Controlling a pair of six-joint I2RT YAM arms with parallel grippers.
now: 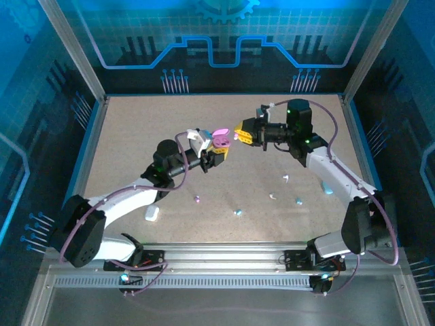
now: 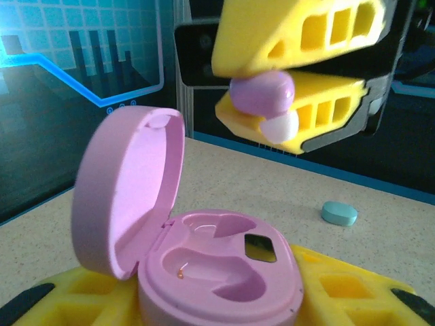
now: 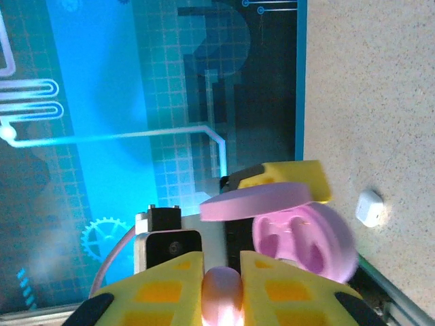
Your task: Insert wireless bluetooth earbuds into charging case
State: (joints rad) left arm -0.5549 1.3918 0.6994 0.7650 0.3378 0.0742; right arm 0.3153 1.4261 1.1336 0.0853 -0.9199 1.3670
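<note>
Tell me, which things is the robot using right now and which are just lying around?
In use: pink case, open, held in the left hand; purple earbud pinched in the right hand.

Lying about: white case; light blue case; loose buds.

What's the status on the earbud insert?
Left gripper shut on open pink plastic charging case. Right gripper shut on glossy purple earbud, apart from case. Both wells empty. Small dark square panel between them.
</note>
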